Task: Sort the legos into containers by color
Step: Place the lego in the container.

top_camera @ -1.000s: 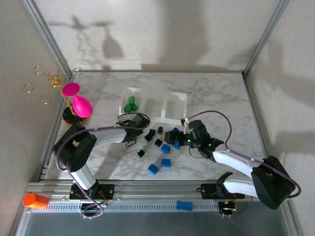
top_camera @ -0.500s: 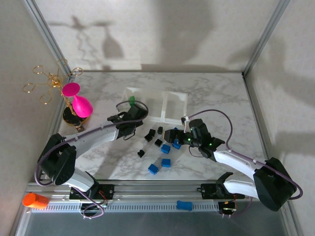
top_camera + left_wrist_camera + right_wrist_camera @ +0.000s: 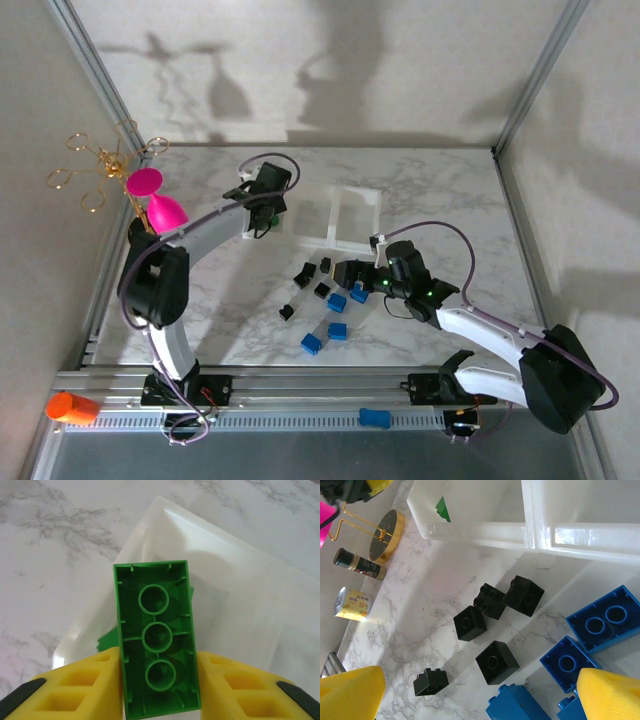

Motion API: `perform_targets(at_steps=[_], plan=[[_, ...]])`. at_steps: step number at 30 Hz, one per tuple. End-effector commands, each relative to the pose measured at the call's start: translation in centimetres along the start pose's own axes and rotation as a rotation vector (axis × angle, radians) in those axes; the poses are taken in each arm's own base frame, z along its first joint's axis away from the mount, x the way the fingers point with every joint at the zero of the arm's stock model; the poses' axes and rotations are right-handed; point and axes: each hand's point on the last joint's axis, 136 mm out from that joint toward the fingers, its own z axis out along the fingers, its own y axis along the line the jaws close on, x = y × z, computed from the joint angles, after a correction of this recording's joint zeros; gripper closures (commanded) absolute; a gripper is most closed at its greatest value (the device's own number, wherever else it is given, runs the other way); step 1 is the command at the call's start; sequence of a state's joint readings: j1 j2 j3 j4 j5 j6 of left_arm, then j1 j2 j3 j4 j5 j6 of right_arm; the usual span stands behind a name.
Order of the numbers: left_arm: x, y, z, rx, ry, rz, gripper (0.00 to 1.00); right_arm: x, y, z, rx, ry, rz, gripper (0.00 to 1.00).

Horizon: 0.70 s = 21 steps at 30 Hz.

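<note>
My left gripper [image 3: 159,680] is shut on a green oblong lego [image 3: 157,640], held underside-up between the yellow fingers. It hangs over the left compartment [image 3: 235,595] of the white tray [image 3: 355,192], where another green piece [image 3: 106,641] lies. In the top view the left gripper [image 3: 265,195] covers that compartment. My right gripper [image 3: 352,275] is open above the loose pile, its fingers [image 3: 350,692] spread wide. Under it lie several black legos [image 3: 497,662] and blue legos [image 3: 567,661]. A green lego [image 3: 442,507] shows in the tray's far compartment.
A pink goblet [image 3: 160,205] and a gold wire stand [image 3: 95,165] stand at the left, close to the tray. A small bottle [image 3: 357,564] and a yellow cup [image 3: 351,605] lie near them. An orange cylinder [image 3: 70,407] and one blue brick [image 3: 374,417] rest on the front rail.
My left arm has swung away from the black legos and out over the tray's left compartment, carrying the green lego. The right gripper has hardly moved.
</note>
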<state>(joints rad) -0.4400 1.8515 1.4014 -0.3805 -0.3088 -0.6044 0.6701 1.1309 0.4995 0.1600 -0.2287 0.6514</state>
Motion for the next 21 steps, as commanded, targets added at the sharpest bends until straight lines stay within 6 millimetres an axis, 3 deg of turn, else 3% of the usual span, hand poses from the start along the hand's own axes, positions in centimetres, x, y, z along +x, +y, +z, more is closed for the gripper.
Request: perform_targets(at_steps=[1, 6, 11, 16, 21], plan=[[-1.0, -0.9, 1.6, 0.023, 0.017, 0.046, 0.60, -1.2, 0.4, -0.4, 0.008, -0.033, 0.007, 0.01], [-1.5, -1.3, 3.3, 0.014, 0.028, 0.068, 0.57, -1.3, 0.4, -0.4, 0.013, -0.034, 0.008, 0.01], [-2.0, -1.4, 3.2, 0.007, 0.028, 0.084, 0.54, -1.3, 0.3, -0.4, 0.016, -0.032, 0.004, 0.01], [-2.9, -1.8, 0.3, 0.070, 0.005, 0.068, 0.52, -1.3, 0.4, 0.0, 0.014, -0.018, -0.015, 0.01], [-0.1, -1.5, -4.4, 0.172, 0.021, 0.077, 0.47, -0.9, 0.0, -0.1, 0.040, 0.001, -0.042, 0.01]])
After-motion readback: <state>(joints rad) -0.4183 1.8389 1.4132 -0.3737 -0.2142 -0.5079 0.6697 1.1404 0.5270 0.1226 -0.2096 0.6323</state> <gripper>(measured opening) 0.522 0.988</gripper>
